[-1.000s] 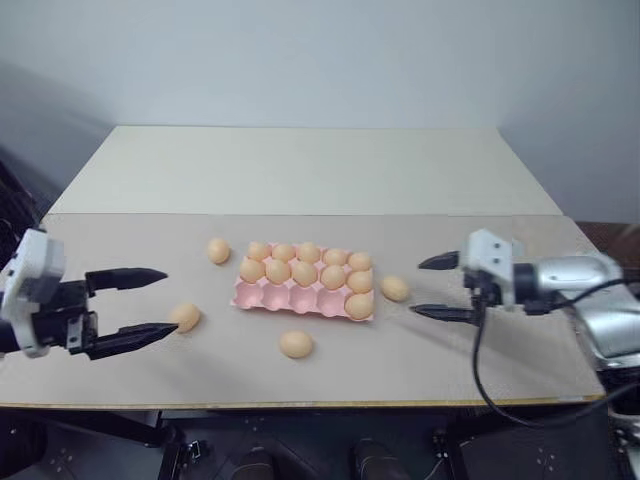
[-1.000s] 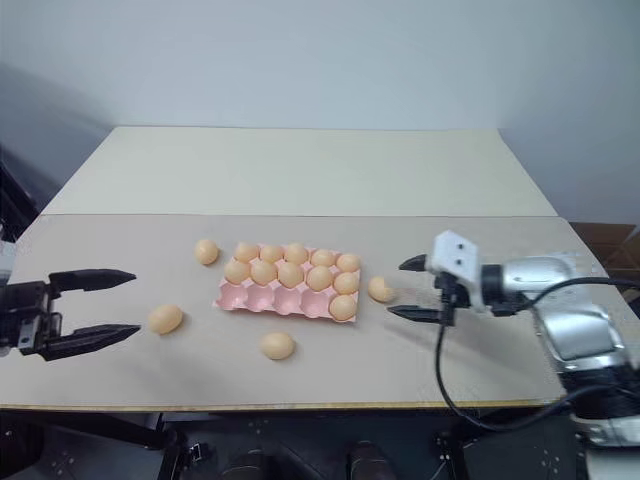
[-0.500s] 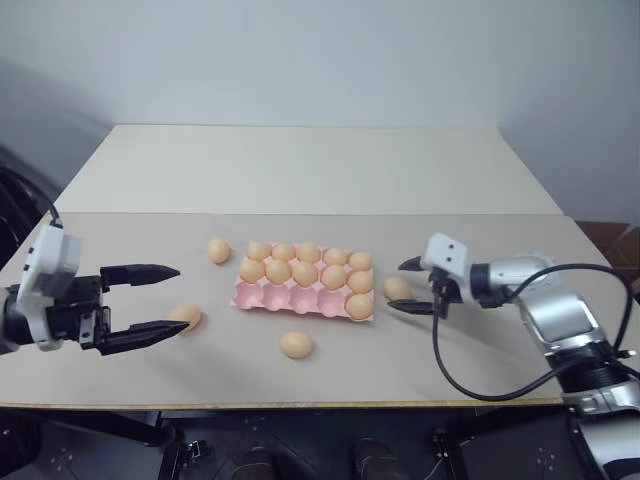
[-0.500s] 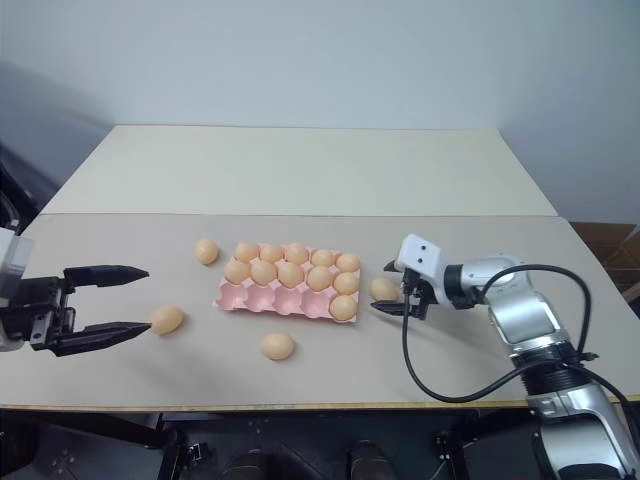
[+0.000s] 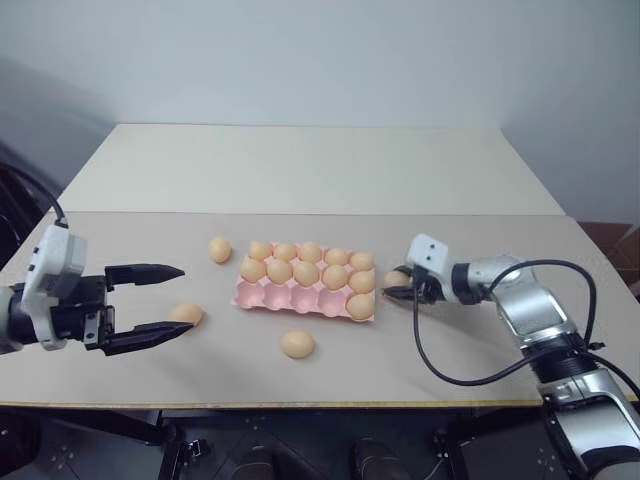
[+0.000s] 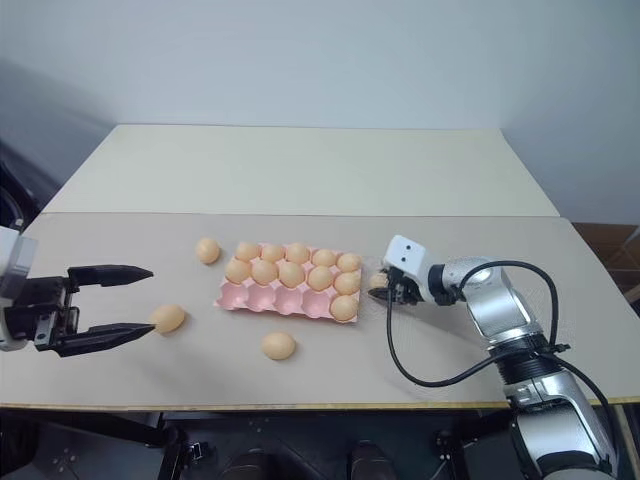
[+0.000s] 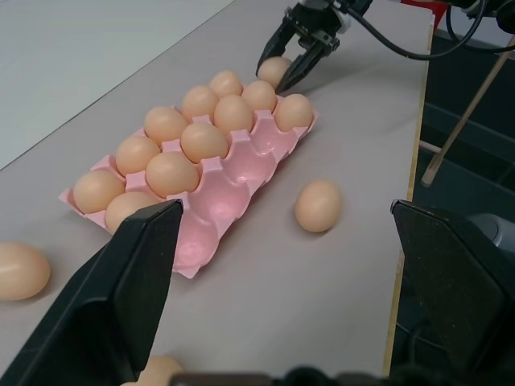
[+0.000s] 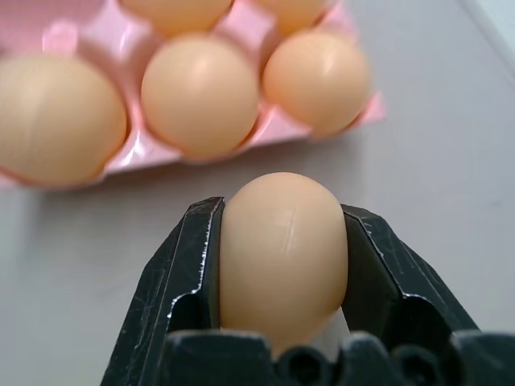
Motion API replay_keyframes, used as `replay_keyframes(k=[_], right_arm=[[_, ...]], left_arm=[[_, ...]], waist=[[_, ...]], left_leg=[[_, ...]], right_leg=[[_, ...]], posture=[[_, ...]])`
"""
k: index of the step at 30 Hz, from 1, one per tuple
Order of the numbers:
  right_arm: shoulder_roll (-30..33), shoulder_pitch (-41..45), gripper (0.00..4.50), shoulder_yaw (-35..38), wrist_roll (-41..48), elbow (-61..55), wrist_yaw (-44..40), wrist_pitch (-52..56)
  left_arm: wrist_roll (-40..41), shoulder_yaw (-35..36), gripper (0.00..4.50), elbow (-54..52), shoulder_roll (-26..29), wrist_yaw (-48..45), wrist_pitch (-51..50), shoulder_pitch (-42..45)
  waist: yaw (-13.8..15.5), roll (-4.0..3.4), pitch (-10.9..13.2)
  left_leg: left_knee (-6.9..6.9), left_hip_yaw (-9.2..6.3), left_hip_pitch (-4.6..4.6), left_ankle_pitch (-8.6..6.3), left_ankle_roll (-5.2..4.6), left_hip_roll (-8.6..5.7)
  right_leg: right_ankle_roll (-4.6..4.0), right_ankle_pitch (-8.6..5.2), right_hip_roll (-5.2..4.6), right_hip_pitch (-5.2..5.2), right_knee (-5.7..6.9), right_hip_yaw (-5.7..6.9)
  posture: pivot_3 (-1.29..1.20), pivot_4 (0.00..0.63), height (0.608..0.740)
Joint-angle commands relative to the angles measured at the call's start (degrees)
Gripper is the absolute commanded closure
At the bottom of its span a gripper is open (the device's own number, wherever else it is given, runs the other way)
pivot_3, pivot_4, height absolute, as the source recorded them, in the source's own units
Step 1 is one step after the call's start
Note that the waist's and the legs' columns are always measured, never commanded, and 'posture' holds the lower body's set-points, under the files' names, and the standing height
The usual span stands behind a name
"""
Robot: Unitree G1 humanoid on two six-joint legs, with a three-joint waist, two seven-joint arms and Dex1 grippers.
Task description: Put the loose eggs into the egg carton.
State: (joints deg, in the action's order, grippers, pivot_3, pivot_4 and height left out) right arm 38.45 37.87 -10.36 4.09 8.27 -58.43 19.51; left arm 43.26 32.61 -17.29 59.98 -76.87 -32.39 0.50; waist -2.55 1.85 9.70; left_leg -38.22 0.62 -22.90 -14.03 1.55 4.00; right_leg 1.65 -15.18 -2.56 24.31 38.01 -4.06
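Pale walls back our two tables, and on the near grey table (image 5: 480,370) we read from left to right. Our left gripper (image 5: 165,302) hangs with its fingers spread wide and nothing between them, the nearest loose egg (image 5: 186,314) lying just beside its lower fingertip. Another loose egg (image 5: 220,250) sits near the far-left corner of the egg carton (image 5: 300,298), and a third (image 5: 297,344) lies on the table in front of the carton's near edge. The pink carton holds eleven eggs; four cups in its near row stand empty.

At the carton's right edge, our right gripper (image 8: 282,249) has its fingers clamped on an egg (image 8: 283,249), one pad on each flank, the egg's long axis running along the fingers. The empty cups lie to that egg's left, so we judge the coming move a lift and carry leftward over the filled corner cup.
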Motion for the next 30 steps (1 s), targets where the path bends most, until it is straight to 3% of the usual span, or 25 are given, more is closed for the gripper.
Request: replay_keyframes(k=[1, 10, 16, 17, 23, 27, 30], right_arm=[[-1.8, 3.9, 2.56, 3.0, 3.7, -7.0, 1.0, 2.4], [-12.1, 4.7, 2.56, -7.1, 0.6, -9.9, 3.7, 4.1], [-13.3, 2.9, 2.56, -10.2, -1.1, -11.6, 4.4, 6.4], [-13.3, 2.9, 1.99, -10.1, -1.1, -11.8, 4.4, 6.5], [-11.7, 2.7, 0.07, -8.4, 0.0, -13.2, 3.7, 7.2], [-10.0, 2.4, 0.03, -4.8, 3.1, -16.1, 2.7, 7.6], [-6.1, 0.5, 0.03, 2.4, 9.4, -19.4, -0.9, 6.7]], left_arm=[[1.0, 1.8, 0.00, -1.4, 0.4, 0.3, 0.7, 0.5], [0.8, 1.2, 0.00, -1.4, 0.1, 0.5, 1.0, 0.8], [0.8, 2.1, 0.00, -1.7, 0.1, 0.7, 1.0, 0.1], [0.7, 2.1, 0.00, -1.7, 0.1, 0.7, 1.0, 0.1], [0.6, 1.7, 0.00, -1.5, 0.2, 0.6, 1.3, 0.3], [0.5, 1.4, 0.00, -1.2, 0.4, 0.5, 1.4, 0.6], [0.3, 1.8, 0.00, -0.2, 0.6, 0.3, 1.4, 0.4]], waist=[[-0.2, 0.00, 0.0], [0.1, 0.00, 0.0], [0.3, 0.00, 0.0], [0.3, 0.00, 0.0], [0.1, 0.00, 0.0], [0.1, 0.00, 0.0], [0.4, 0.00, 0.0]], left_leg=[[0.00, 0.00, 0.02, 0.00, 0.00, 0.00], [0.02, -0.03, 0.00, 0.00, 0.00, 0.03], [0.02, -0.04, -0.03, 0.00, 0.00, 0.02], [0.02, -0.04, -0.03, 0.00, 0.00, 0.03], [0.02, -0.04, -0.01, 0.00, 0.00, 0.02], [0.02, -0.04, -0.02, 0.00, 0.00, 0.03], [0.02, -0.05, -0.03, 0.00, 0.00, 0.02]], right_leg=[[0.00, 0.00, 0.00, -0.01, 0.01, 0.00], [-0.01, 0.00, 0.02, -0.01, 0.02, 0.03], [-0.01, 0.00, 0.01, 0.01, 0.01, 0.07], [-0.01, 0.00, 0.02, 0.02, 0.01, 0.06], [-0.01, 0.00, 0.02, 0.02, 0.02, 0.06], [-0.01, 0.00, 0.02, 0.02, 0.01, 0.06], [-0.01, 0.00, 0.01, 0.01, 0.00, 0.06]], posture=[[0.00, 0.150, 0.740], [0.00, 0.150, 0.740], [0.00, 0.150, 0.740], [0.00, 0.150, 0.740], [0.00, 0.150, 0.740], [0.00, 0.150, 0.740], [0.00, 0.150, 0.740]])
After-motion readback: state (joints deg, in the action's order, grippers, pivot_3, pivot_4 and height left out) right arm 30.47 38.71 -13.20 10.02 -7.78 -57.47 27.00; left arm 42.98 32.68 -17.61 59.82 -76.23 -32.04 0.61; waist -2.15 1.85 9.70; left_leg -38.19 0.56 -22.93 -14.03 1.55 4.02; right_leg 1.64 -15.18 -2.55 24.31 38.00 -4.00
